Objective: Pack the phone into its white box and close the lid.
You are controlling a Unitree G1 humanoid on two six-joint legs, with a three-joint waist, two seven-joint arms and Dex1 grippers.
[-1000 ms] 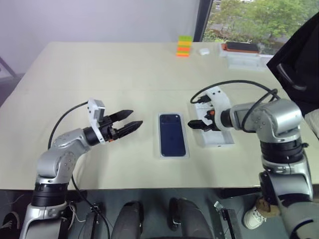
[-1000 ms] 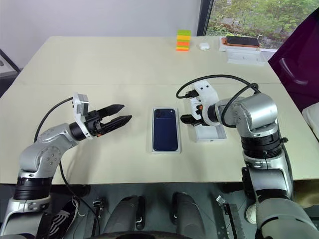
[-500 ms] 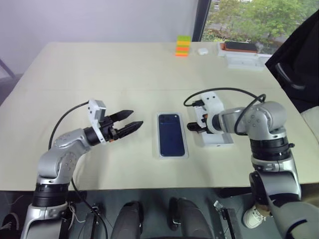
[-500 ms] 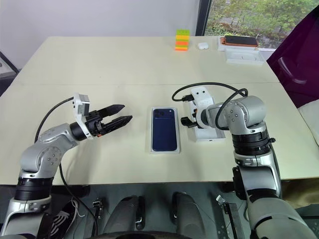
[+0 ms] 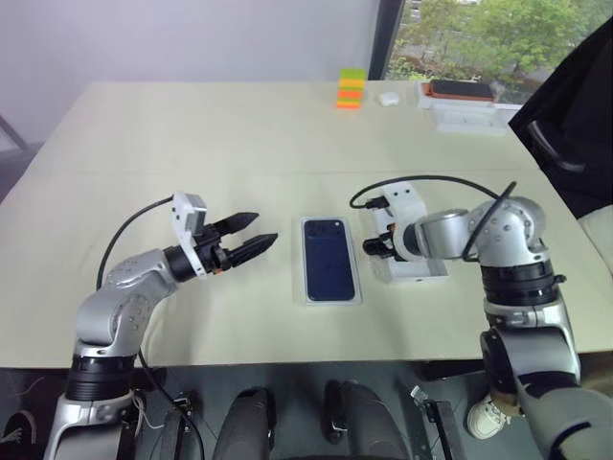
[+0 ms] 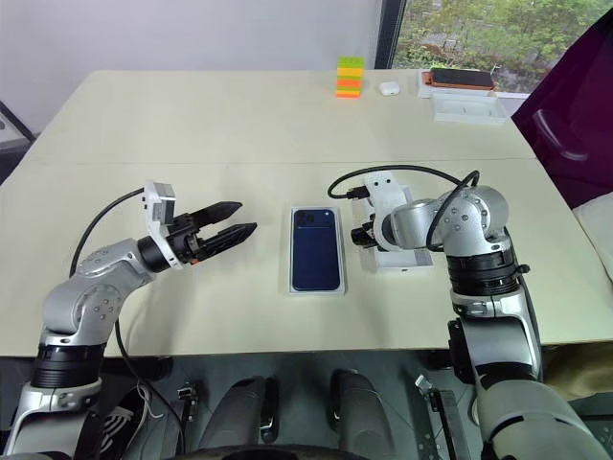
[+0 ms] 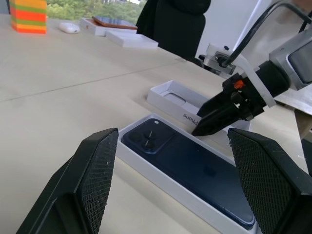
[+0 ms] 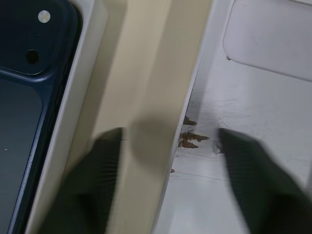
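The dark navy phone (image 5: 329, 259) lies face down inside the white box (image 5: 308, 285) at the table's middle. Just to its right sits the lid (image 5: 419, 269), open side up. My right gripper (image 5: 376, 246) points down at the lid's near-left wall. In the right wrist view one finger (image 8: 105, 165) hangs over the table strip between box and lid. The other finger (image 8: 258, 170) is inside the lid (image 8: 263, 58), so the wall stands between them untouched. My left gripper (image 5: 257, 233) hovers open left of the phone, holding nothing, its fingers (image 7: 97, 170) wide apart.
At the table's far edge stand a coloured block stack (image 5: 352, 88), a small white case (image 5: 389, 98) and another phone on white boxes (image 5: 463, 91). A dark office chair is at the right edge. A black cable (image 5: 441, 179) loops above my right wrist.
My right gripper has rolled, tipped down onto the lid's left wall, and its fingers have drawn closer together. The left arm has stayed put.
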